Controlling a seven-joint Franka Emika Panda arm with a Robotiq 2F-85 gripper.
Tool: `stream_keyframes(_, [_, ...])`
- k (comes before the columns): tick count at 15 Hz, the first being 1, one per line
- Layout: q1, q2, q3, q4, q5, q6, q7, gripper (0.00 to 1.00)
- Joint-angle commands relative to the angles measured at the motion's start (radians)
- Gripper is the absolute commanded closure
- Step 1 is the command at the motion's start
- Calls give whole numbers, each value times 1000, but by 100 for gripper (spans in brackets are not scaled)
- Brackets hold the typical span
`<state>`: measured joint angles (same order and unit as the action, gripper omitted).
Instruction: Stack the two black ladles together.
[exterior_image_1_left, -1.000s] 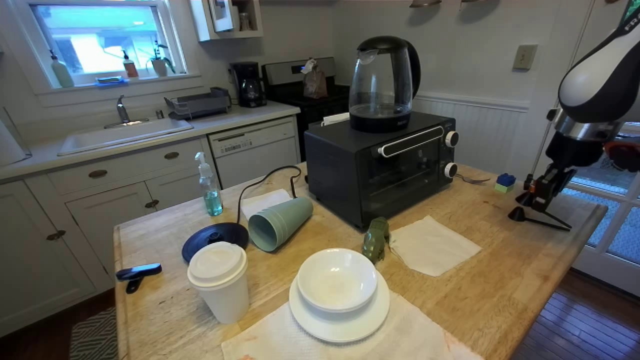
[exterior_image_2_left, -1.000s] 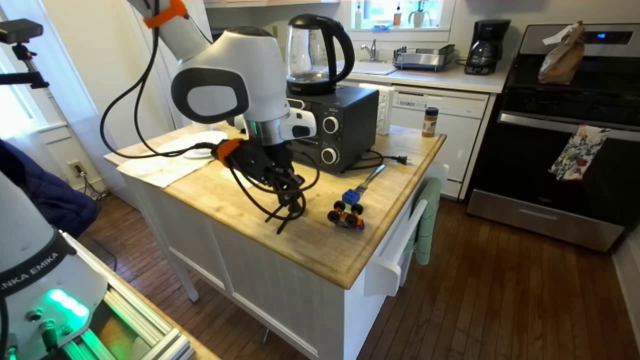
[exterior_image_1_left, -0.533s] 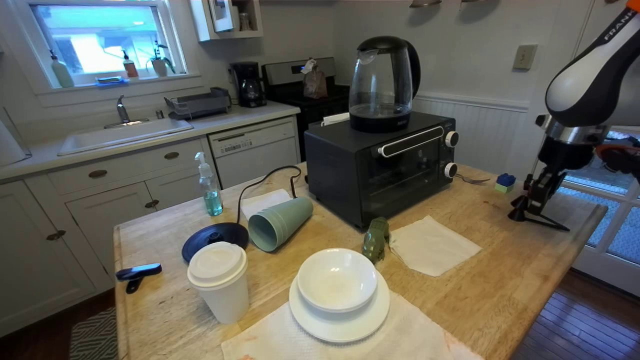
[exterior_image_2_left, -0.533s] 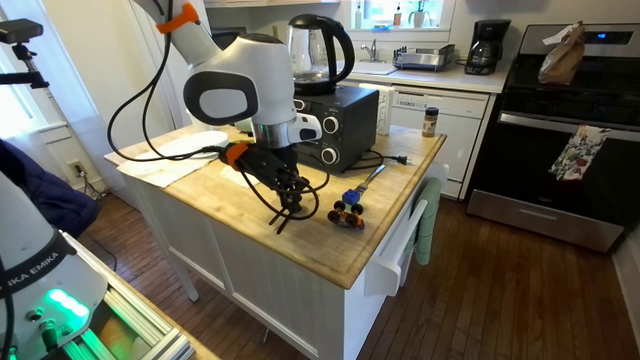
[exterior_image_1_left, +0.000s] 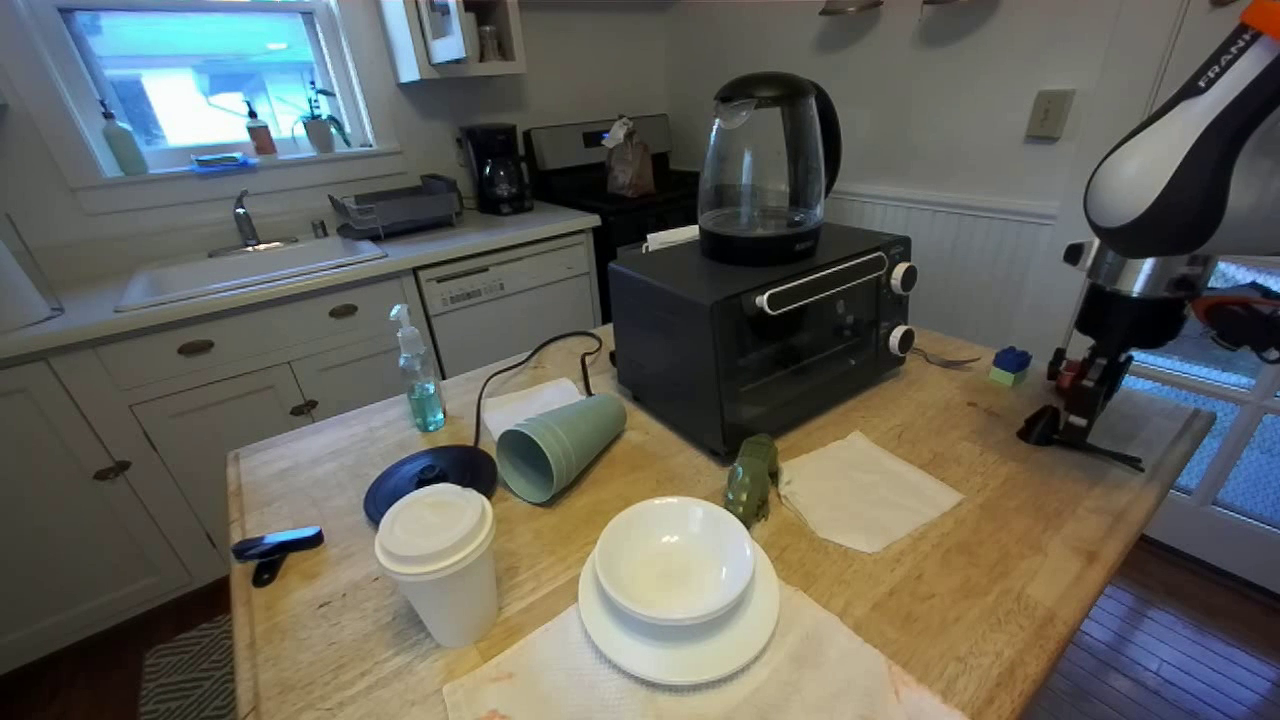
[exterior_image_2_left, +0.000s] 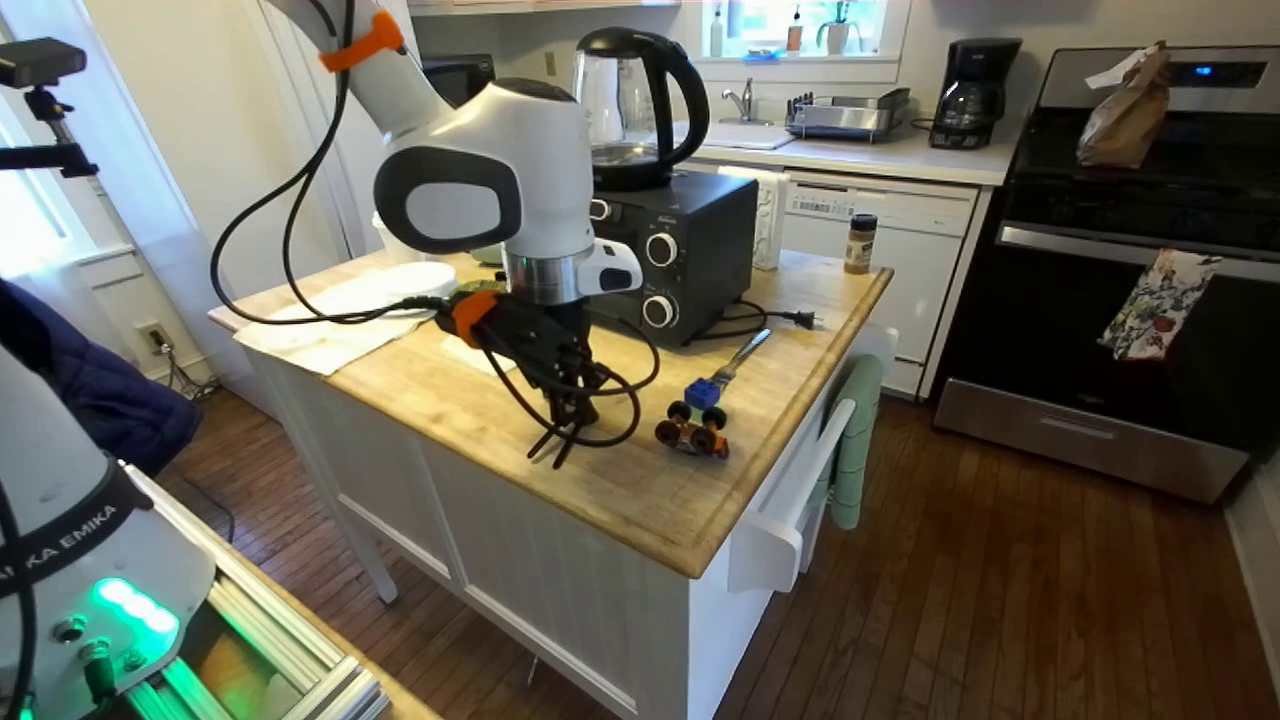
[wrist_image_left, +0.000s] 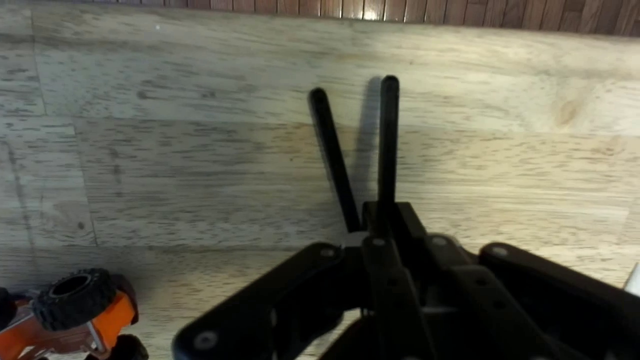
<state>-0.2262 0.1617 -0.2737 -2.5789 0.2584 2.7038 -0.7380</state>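
Black ladles near the tabletop's edge (wrist_image_left: 210, 35) seem light, stiff, slick; the gripper (wrist_image_left: 381, 231), nearly closed, pinches one.

A wooden table (exterior_image_1_left: 1010, 530) holds lots of things. A big black oven (exterior_image_1_left: 760, 345) sits near the back, with a glass kettle (exterior_image_1_left: 765, 180) on top. A white bowl (exterior_image_1_left: 675, 560) sits on a white plate (exterior_image_1_left: 680, 660). Close behind the plate are a small green thing (exterior_image_1_left: 752, 480) and a pale napkin (exterior_image_1_left: 868, 492). A green cup (exterior_image_1_left: 562, 447) lies on its side, and a white cup (exterior_image_1_left: 452, 605) with a lid (exterior_image_1_left: 437, 525) stands up. Over on the right, the gripper (exterior_image_1_left: 1074, 428) points down at the black ladles (exterior_image_1_left: 1040, 427). It is hard to tell the ladles apart.
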Motion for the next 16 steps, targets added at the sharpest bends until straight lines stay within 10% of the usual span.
stream_keyframes(1, [-61,28,52,28,-14,-35,-24,98])
stream_keyframes(16, [-48,82,92,119,2,-211,412,98])
